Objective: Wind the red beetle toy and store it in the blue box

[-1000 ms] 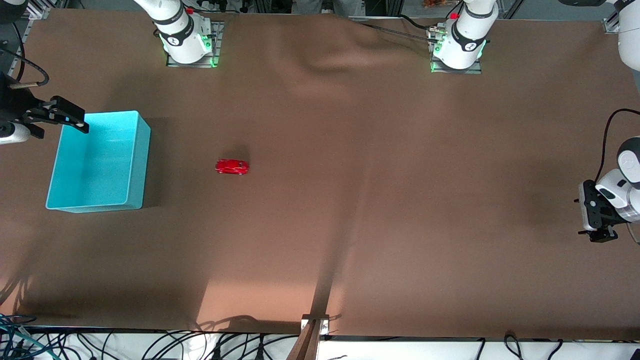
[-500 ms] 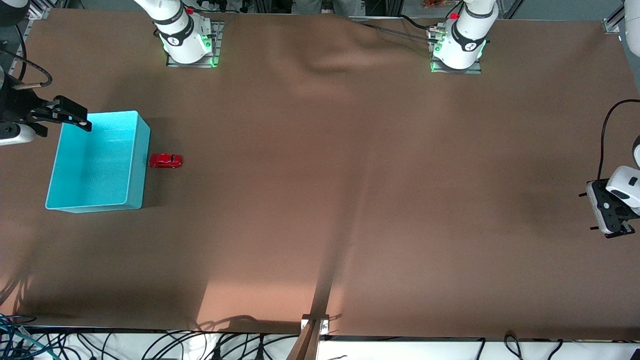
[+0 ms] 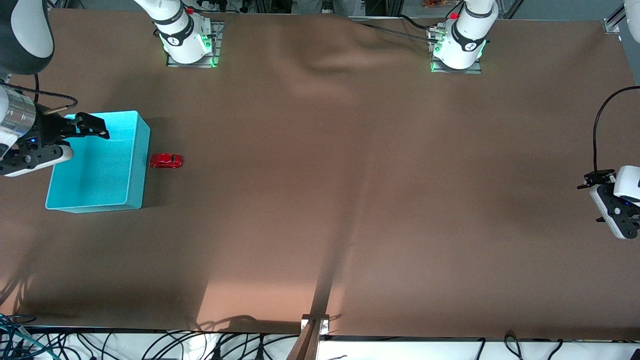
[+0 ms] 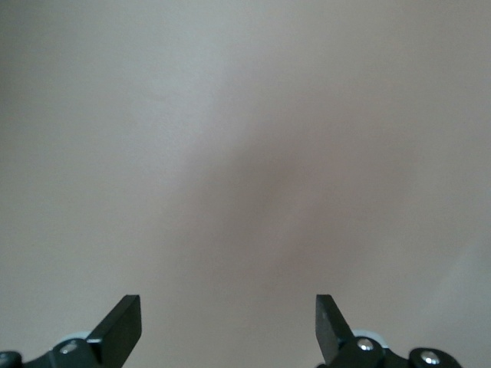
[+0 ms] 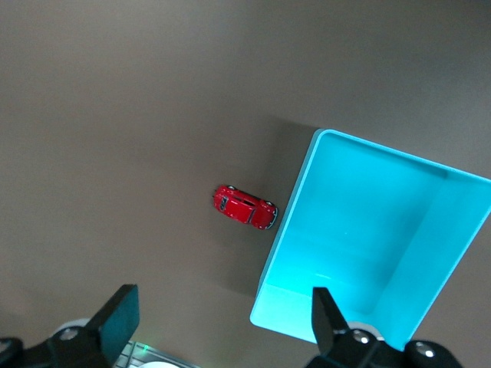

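The red beetle toy [image 3: 166, 160] stands on the brown table, one end right against the outer wall of the blue box [image 3: 140, 170]. The box is empty. My right gripper [image 3: 95, 127] is open and empty over the box's edge that lies farther from the front camera. The right wrist view shows the toy [image 5: 245, 206] beside the box [image 5: 290, 222], past my right gripper's [image 5: 222, 303] spread fingers. My left gripper [image 3: 592, 181] is open and empty in the air at the left arm's end of the table; its wrist view [image 4: 228, 303] shows only bare table.
The brown cloth [image 3: 325, 200] covers the whole table, with a ripple near the arm bases. A clamp [image 3: 315, 325] sits at the table's front edge, with cables below it.
The toy rolled from mid-table to the box's wall and stopped there. My right gripper moved in over the box. My left gripper turned and rose at its end of the table.
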### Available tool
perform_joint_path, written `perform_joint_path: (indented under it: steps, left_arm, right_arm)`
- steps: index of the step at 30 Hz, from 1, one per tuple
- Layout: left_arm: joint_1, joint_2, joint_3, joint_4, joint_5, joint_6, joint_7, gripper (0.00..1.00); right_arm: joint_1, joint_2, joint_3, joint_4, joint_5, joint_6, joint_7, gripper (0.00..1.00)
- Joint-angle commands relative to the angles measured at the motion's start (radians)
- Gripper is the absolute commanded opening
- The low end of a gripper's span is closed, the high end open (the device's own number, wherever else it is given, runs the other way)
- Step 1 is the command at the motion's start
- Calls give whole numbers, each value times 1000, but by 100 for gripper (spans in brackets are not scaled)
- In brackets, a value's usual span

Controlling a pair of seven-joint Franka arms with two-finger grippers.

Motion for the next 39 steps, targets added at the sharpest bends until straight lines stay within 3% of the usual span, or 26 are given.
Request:
perform_joint_path:
  steps: [1,7,12,25,31,39]
  left_arm:
    - [-53,-72,20,-18,-20,-33,-131,100]
    - [-151,-144,67,-63,-30,-37,-309,100]
    - [-223,-218,113,-122,-88,-36,-541,100]
    - [-331,-423,118,-345,-149,-30,-1006,100]
    - [-339,-520,118,-452,-203,-5,-1053,100]
    - [-335,-598,109,-498,-197,-8,-1069,100]
  right_arm:
    - [-10,-23,-22,-127,-14,114,-280,100]
    - [-10,-23,-27,-232,-13,189,-420,100]
    - [-10,-30,-25,-368,-8,342,-555,100]
    - [-9,-33,-19,-631,-4,634,-734,100]
    - [-4,-3,-16,-694,-4,775,-840,100]
    - [-2,59,-1,-727,-4,895,-937,100]
